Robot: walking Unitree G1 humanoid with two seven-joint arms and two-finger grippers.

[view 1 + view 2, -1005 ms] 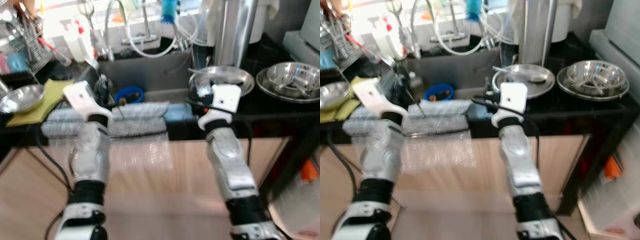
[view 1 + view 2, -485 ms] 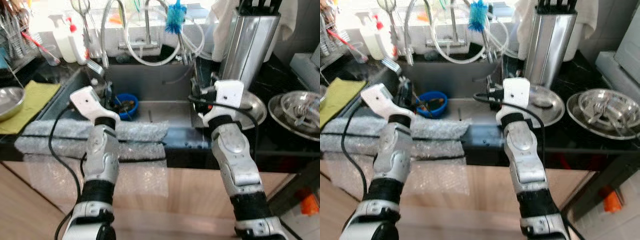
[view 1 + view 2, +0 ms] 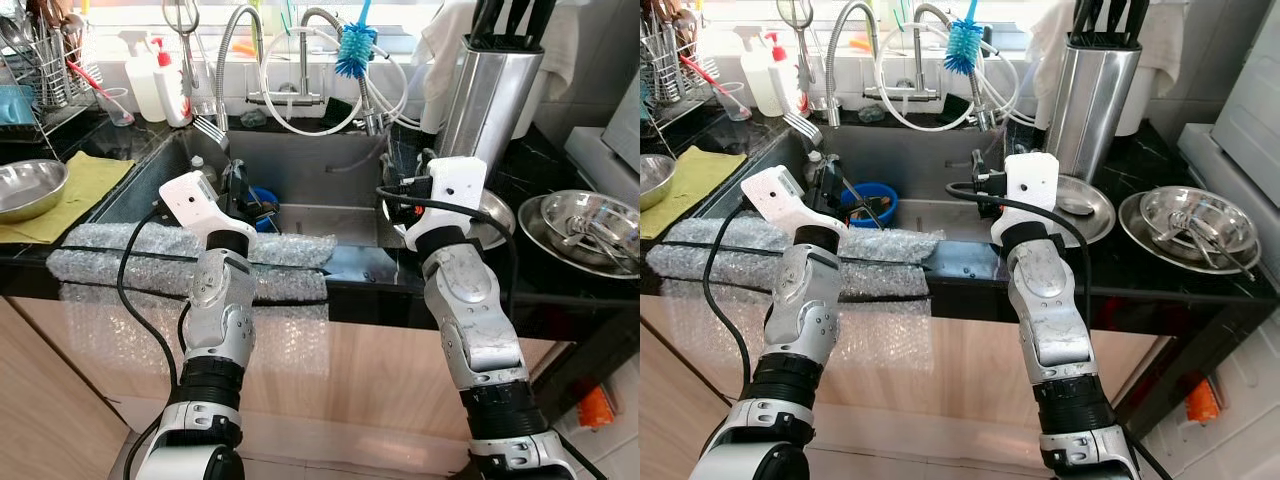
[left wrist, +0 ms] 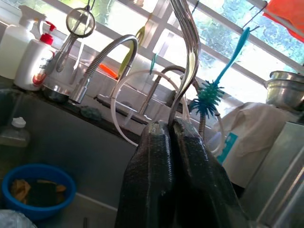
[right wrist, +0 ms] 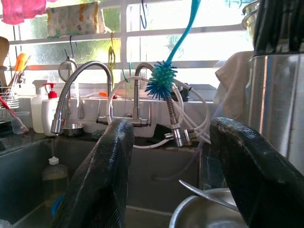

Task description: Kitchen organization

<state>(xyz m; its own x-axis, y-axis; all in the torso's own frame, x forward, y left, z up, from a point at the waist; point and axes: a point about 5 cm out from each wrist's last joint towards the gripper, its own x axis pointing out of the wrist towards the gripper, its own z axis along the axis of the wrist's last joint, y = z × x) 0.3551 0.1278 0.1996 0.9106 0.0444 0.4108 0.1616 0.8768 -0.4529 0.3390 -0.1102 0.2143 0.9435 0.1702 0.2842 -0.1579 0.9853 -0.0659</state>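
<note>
Left eye view, kitchen bench, listed by size.

1. Black counter (image 3: 560,270). Closer and sharper than a second ago: the camera has moved up to it.
2. Sink (image 3: 300,165). Basin now fully visible, both arms reaching over its front edge.
3. Bubble wrap (image 3: 120,255). Draped along the counter lip, under the left forearm.
4. Steel canister (image 3: 485,95). Upright, right of the sink.
5. Right gripper (image 5: 172,126). Fingers spread wide, nothing held, above a steel plate (image 3: 1095,215).
6. Left gripper (image 4: 172,124). Fingers pressed together on a fork.
7. Blue bowl (image 3: 868,203). In the basin.
8. Fork (image 4: 187,52). Tines up, over the sink.

Judgement: approach finished; fork ready for placing, destination undecided.
</note>
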